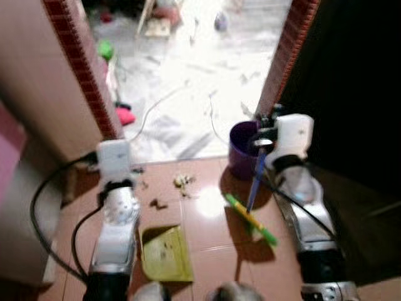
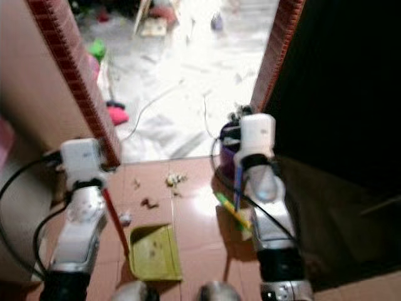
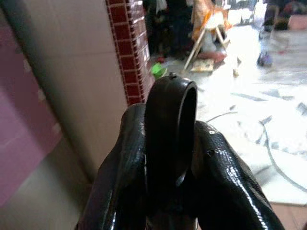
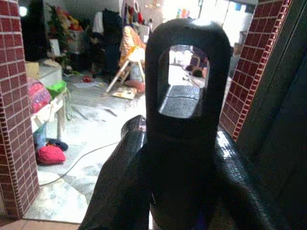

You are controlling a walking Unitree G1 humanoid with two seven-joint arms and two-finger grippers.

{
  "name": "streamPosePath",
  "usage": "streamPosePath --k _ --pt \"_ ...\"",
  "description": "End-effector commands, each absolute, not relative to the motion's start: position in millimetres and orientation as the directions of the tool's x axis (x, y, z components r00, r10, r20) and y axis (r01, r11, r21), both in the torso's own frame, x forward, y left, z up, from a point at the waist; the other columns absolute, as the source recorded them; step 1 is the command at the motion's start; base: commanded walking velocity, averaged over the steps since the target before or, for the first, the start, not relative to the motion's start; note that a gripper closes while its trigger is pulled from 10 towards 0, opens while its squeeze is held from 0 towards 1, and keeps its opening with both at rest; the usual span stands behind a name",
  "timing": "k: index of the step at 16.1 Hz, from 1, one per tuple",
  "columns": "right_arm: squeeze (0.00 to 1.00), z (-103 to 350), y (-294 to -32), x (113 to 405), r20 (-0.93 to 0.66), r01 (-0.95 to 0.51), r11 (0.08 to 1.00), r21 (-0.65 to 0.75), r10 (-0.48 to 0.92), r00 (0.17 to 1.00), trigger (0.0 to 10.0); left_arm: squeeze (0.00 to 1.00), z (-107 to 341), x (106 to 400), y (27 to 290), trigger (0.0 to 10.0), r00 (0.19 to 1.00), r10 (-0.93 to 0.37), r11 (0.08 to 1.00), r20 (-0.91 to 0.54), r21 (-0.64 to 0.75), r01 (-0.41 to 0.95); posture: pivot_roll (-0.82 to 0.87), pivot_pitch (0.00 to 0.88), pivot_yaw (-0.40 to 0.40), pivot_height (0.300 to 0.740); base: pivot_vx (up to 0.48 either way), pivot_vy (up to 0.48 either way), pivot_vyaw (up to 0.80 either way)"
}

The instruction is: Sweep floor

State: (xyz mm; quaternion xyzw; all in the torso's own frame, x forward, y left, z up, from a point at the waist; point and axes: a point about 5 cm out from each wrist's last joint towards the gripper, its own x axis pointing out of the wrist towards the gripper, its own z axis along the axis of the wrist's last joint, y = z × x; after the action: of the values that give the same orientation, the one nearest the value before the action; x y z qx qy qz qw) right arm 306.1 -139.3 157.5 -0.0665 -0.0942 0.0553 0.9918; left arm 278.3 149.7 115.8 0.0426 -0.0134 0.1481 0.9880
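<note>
A yellow-green dustpan (image 1: 166,254) lies on the red tile floor in front of me, with crumbs inside it. Its red stick (image 2: 116,226) rises to a black ring end (image 3: 170,110), and my left gripper (image 3: 170,191) is shut on that end. My right gripper (image 4: 182,191) is shut on the black top (image 4: 184,81) of the broom, which has a hanging hole. The broom's blue handle (image 1: 255,179) slants down to a green and yellow brush head (image 1: 250,219) on the tiles. Scraps of litter (image 1: 182,182) and a darker bit (image 1: 158,204) lie just beyond the dustpan.
A purple bucket (image 1: 243,147) stands by the right brick pillar (image 1: 288,50); the left pillar (image 1: 84,69) frames a doorway onto a bright marble floor (image 1: 188,75) with a cable and scattered toys. To my right is a dark door (image 1: 351,88). Black cables (image 1: 37,207) hang at left.
</note>
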Motion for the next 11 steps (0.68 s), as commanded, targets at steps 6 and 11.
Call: streamPosePath --k 6,11 --pt "0.00 165 -141 308 0.216 -0.086 0.991 -0.106 0.107 0.970 10.0 0.00 124 278 147 10.0 0.966 0.227 0.968 0.123 0.084 -0.238 -0.06 0.010 0.018 0.740 0.000 0.000 0.00" --pt "0.00 170 -132 309 0.233 -0.163 0.986 -0.043 0.169 0.958 10.0 0.00 137 281 146 10.0 0.966 0.210 0.975 0.154 0.044 -0.219 -0.06 0.000 0.017 0.740 0.000 0.000 0.00"
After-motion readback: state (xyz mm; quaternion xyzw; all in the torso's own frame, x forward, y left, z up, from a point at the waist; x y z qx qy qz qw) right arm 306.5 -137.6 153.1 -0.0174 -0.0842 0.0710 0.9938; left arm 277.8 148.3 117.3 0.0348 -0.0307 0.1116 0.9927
